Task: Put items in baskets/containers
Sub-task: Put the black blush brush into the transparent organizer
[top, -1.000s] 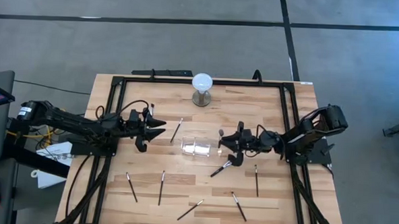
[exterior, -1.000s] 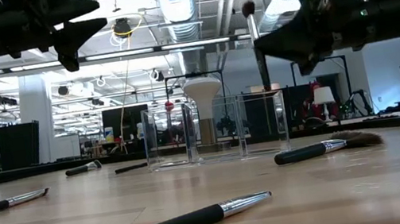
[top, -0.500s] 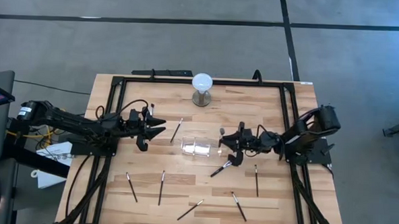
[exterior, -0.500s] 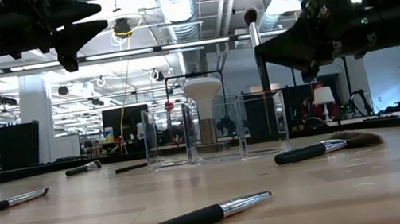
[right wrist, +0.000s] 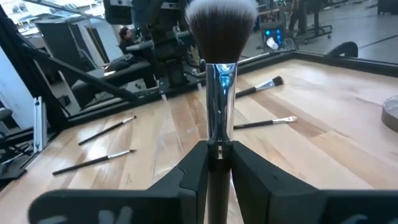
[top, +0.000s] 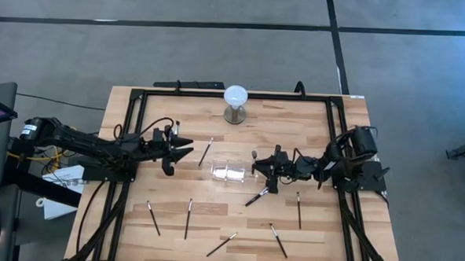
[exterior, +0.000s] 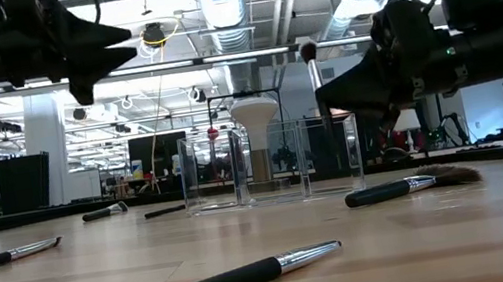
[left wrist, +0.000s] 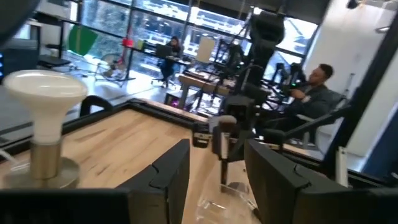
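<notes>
Holding arm: right gripper point(top: 264, 165) pinches a brush point(right wrist: 219, 93) upright, so it can drop in.
Waiting arm: left gripper point(top: 183, 146) hangs open, well left.
Clear holder point(top: 230, 172): just beside the brush.
Other brushes point(top: 188, 218): flat on table point(top: 322, 229).

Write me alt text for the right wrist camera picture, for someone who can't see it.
The right gripper holds a makeup brush upright between its two dark fingers, the fluffy dark head pointing up. Behind it, four slim brushes lie scattered on the wooden table.
</notes>
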Action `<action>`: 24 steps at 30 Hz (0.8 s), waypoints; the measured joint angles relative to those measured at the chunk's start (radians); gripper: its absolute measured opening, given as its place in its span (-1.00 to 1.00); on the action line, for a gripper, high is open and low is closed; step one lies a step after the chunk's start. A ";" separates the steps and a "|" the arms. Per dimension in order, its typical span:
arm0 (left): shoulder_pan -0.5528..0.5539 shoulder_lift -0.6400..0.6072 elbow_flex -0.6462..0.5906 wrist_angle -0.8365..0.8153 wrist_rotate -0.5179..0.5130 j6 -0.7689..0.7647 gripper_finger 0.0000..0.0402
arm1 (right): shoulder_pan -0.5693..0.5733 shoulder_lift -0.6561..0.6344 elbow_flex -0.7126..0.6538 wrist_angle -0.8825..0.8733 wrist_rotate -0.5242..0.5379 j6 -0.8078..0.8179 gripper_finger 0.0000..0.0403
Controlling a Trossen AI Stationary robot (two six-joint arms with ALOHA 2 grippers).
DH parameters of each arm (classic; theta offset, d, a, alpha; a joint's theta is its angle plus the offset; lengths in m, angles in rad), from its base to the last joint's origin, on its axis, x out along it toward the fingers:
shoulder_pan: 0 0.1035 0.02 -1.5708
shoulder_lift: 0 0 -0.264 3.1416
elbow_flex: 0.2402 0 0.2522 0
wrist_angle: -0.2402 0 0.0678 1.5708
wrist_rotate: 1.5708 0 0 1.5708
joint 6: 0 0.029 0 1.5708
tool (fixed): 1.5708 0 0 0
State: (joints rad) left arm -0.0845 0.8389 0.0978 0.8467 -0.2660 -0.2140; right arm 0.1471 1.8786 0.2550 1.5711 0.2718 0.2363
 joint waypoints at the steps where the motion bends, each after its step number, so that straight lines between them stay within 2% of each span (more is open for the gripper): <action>1: 0.000 0.000 0.000 -0.003 -0.016 0.000 -0.26 | 0.000 -0.001 0.000 0.002 0.000 0.000 -0.69; 9: 0.000 0.000 0.000 -0.154 -0.156 -0.007 -0.29 | -0.001 -0.001 0.000 -0.030 -0.003 0.001 -0.67; 24: 0.000 0.000 0.034 -0.228 -0.160 -0.019 -0.47 | -0.005 -0.001 0.000 -0.024 -0.004 0.002 -0.67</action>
State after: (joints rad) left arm -0.0841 0.8391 0.1318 0.6186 -0.4263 -0.2335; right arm 0.1417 1.8778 0.2550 1.5467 0.2680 0.2379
